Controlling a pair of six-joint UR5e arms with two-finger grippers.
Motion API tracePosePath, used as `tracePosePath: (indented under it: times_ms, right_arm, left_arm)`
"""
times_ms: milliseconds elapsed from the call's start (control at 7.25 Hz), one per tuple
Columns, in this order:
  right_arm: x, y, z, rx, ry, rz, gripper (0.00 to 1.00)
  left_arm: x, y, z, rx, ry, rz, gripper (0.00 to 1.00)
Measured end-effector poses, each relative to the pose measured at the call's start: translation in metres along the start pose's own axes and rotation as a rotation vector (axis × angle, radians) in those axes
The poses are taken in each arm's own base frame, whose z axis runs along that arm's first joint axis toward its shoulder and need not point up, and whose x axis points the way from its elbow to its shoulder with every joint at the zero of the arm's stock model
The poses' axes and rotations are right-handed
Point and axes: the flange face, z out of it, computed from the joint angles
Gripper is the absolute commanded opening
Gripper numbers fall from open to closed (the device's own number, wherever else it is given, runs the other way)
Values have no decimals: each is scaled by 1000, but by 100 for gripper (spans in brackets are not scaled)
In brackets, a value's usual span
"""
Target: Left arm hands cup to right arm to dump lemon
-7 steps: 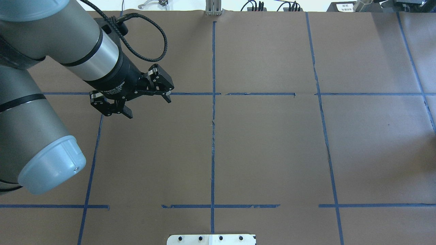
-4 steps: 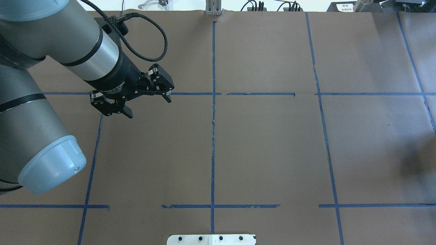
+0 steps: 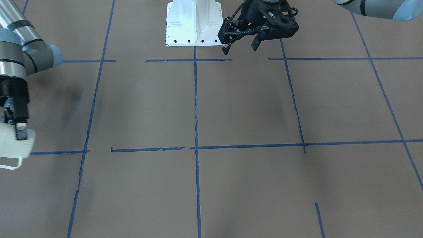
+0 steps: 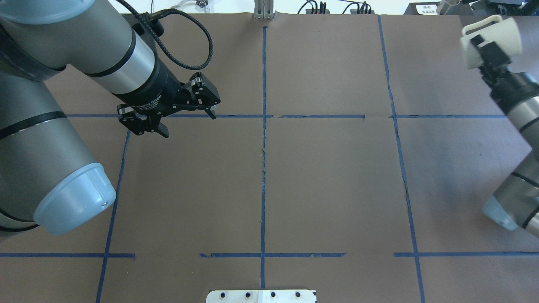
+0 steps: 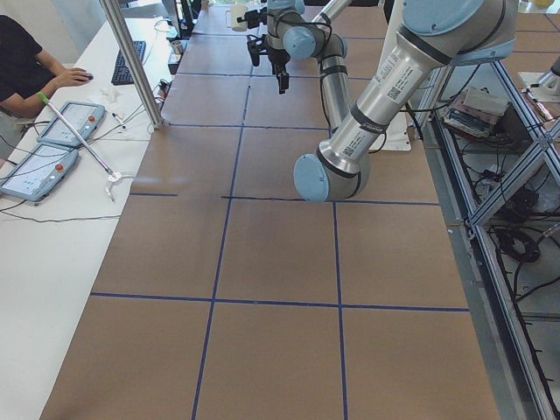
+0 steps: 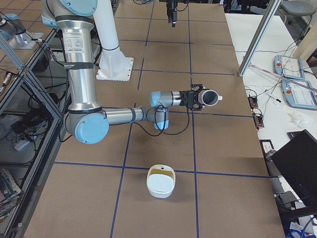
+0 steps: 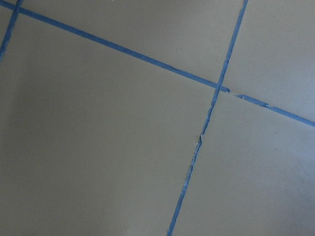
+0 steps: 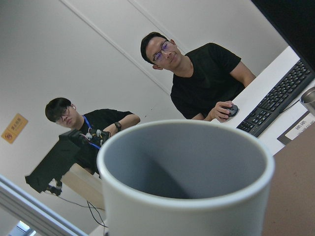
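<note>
- Arms: 2, i.e. L arm [image 4: 105, 54] + R arm [image 4: 522, 113].
- Grippers: 2, i.e. L gripper [image 4: 188, 124] + R gripper [image 4: 482, 48].
- Cup [image 4: 507, 35]: 1.
- White bowl [image 6: 160, 186]: 1.
- People, R wrist view: 2, i.e. near man [image 8: 206, 78] + far man [image 8: 93, 128].
- Pendants: 2, i.e. far pendant [image 5: 72, 122] + near pendant [image 5: 31, 171].
- Keyboard [image 8: 280, 98]: 1.

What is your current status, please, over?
Left gripper open, empty. Right gripper shut on cup, tipped sideways above table. Lemon not visible. White container sits on table nearby.

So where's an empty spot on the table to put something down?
The big middle squares of the table, between the open left gripper and the cup, are bare. It's busier at the robot's right end, where a white container sits.
</note>
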Motion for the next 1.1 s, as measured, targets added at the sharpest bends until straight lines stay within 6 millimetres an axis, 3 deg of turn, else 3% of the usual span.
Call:
tracePosePath:
  times_ms: [138,276,552,690,1103]
  right_arm:
    - [-52,48,16,-23,56,-149,2]
    - [-105,82,25,-55,83,-253,3]
    - [-193,151,20,-119,60,-465,3]
    - [-227,176,16,-135,58,-535,4]
    - [-282,222,-4,-141,51,-649,8]
  left_arm:
    - [15,-5,2,21,7,6,100]
    - [30,-12,6,40,17,12,100]
    - [75,-34,28,60,33,19,100]
    - [98,-43,35,64,30,16,100]
    - [148,-60,39,66,1,-2,98]
